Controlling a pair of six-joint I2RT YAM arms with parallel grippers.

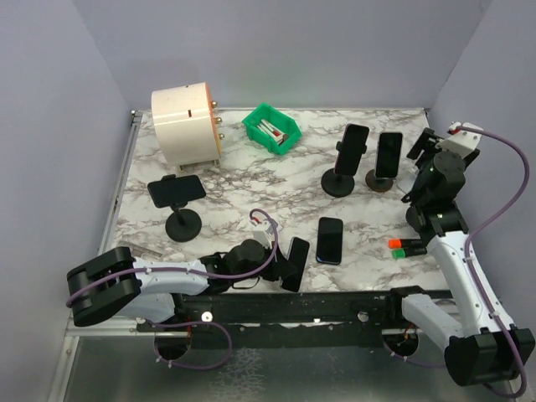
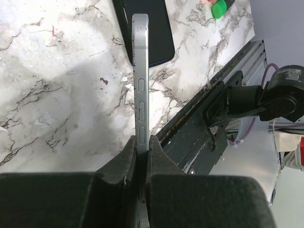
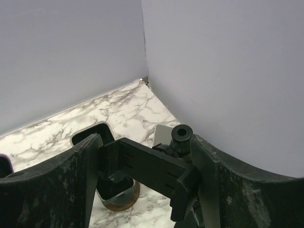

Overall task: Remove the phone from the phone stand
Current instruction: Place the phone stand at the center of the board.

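The slim black phone with a silver side edge [image 2: 141, 71] is clamped edge-on between the closed jaws of the left gripper [image 2: 142, 145], low over the near part of the white marble table [image 1: 251, 180]. Just to its right, another dark phone [image 1: 330, 239] lies flat. At the far right, the right gripper [image 3: 145, 152] has its jaws apart on either side of a black stand clamp [image 3: 147, 168].

No readable txt, labels or nos anywhere
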